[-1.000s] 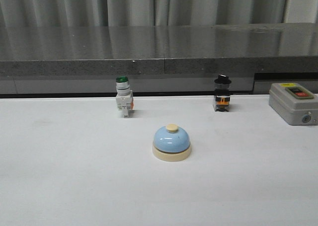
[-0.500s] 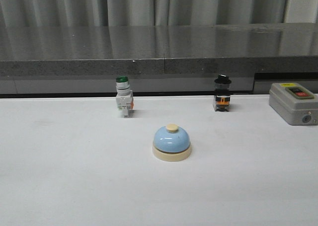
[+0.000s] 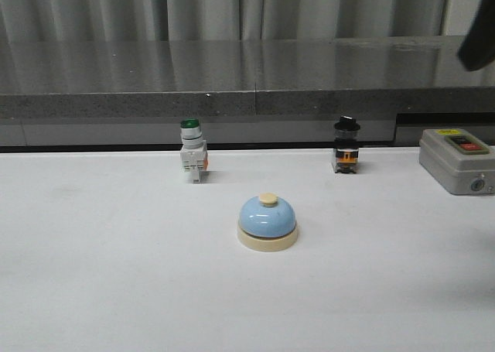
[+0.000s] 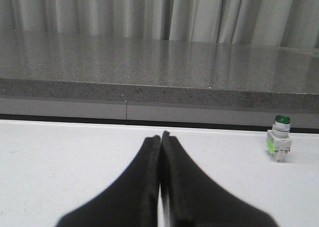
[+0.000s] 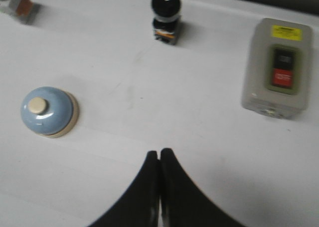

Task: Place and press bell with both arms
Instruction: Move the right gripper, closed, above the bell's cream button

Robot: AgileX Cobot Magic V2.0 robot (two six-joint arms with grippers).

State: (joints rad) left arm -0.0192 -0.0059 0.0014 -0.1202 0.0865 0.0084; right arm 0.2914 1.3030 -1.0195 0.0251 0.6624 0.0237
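Three small devices and a grey box share the white table (image 3: 116,275) in the front view: the bell (image 3: 267,222) sits upright near the centre, with the green-capped switch (image 3: 192,151) at its 11 o'clock and the black-capped switch (image 3: 346,145) at its 1 o'clock, both well apart from it and close to the table's far edge. The grey box (image 3: 456,160), with a black and a red button on top, lies at the bell's 2 o'clock by the frame edge. Behind the table runs a polished dark stone ledge (image 3: 232,73), backed by pleated grey curtains (image 3: 232,8). A blurred dark arm part (image 3: 478,35) juts in at the upper right corner. From the left wrist, the left gripper (image 4: 160,137) has its jaws pressed together over bare table, holding nothing; the green-capped switch (image 4: 279,144) stands at its 3 o'clock, below the same ledge and curtains. From the right wrist, looking down, the right gripper (image 5: 159,154) also has its jaws together and empty; the bell (image 5: 48,111) rests at its 10 o'clock, untouched, the black-capped switch (image 5: 166,16) at 12 o'clock, the grey box (image 5: 280,67) at 2 o'clock.
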